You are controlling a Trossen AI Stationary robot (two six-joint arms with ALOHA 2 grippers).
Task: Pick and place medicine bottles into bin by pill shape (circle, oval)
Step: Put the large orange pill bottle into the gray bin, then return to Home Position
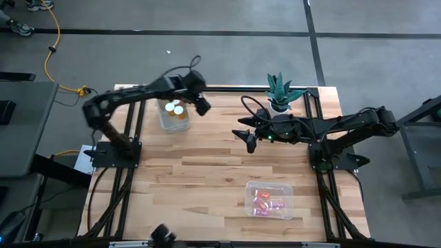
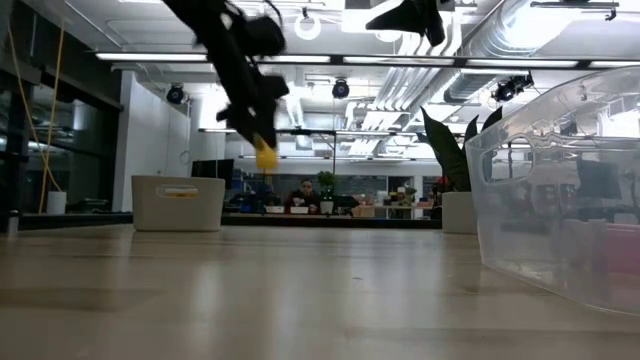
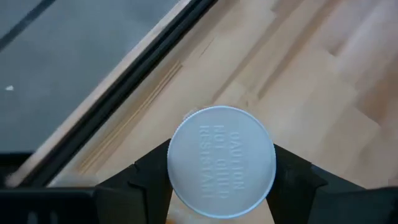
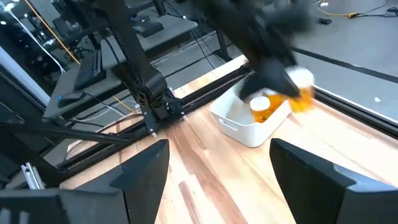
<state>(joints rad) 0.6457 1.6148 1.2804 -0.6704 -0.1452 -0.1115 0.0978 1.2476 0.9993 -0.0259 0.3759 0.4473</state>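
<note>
- L gripper point(image 3: 221, 186) is clenching a medicine bottle point(image 3: 222, 161) w/ white cap, hanging beside the far tub point(image 1: 172, 116); bottle body mostly hidden by cap.
- R gripper point(image 4: 217, 168) is waiting mid-table, fingers released.
- Near tub point(image 1: 269, 200) contents hard to make out.

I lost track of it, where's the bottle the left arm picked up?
The bottle is clamped between the left gripper fingers, raised above the table's far left part, beside the bin that holds other bottles.
</note>
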